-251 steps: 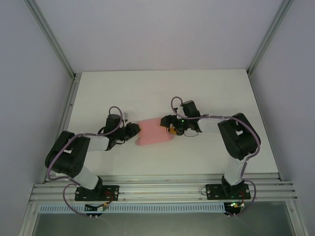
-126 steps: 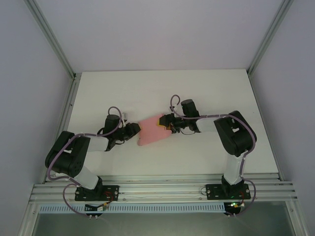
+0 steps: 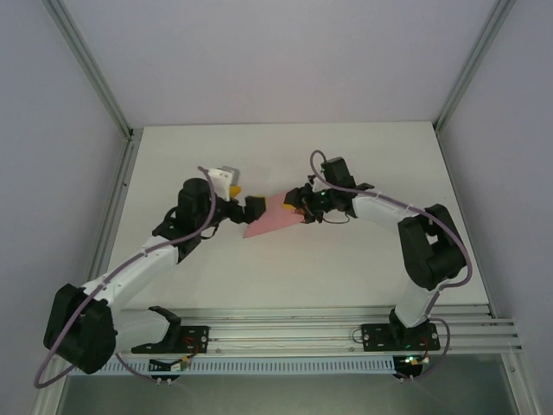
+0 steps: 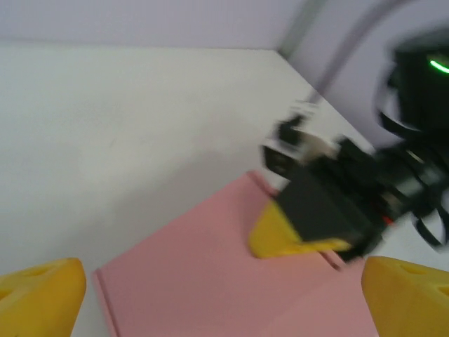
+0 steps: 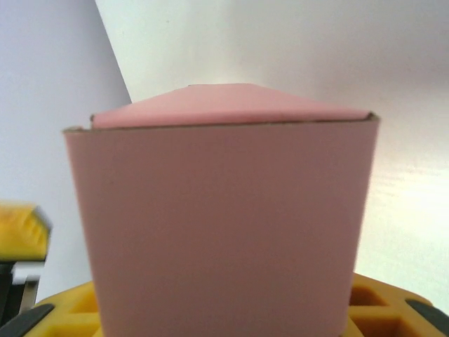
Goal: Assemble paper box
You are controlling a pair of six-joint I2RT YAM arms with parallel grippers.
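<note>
The paper box [image 3: 273, 218] lies near the middle of the white desk [image 3: 363, 156] in the top view. It is a pink box whose long axis runs from lower left to upper right. The right hand [image 3: 301, 207] pinches its upper-right end. In the right wrist view the pink box [image 5: 221, 225] stands between that hand's yellow fingers [image 5: 66, 312] and points up the frame. The left hand [image 3: 251, 209] sits just beside the box's left part, its yellow fingertips [image 4: 38, 298] spread wide at the lower corners of the left wrist view. There the pink box [image 4: 203, 281] lies between them, with the right hand [image 4: 302, 225] clamped on its far edge.
</note>
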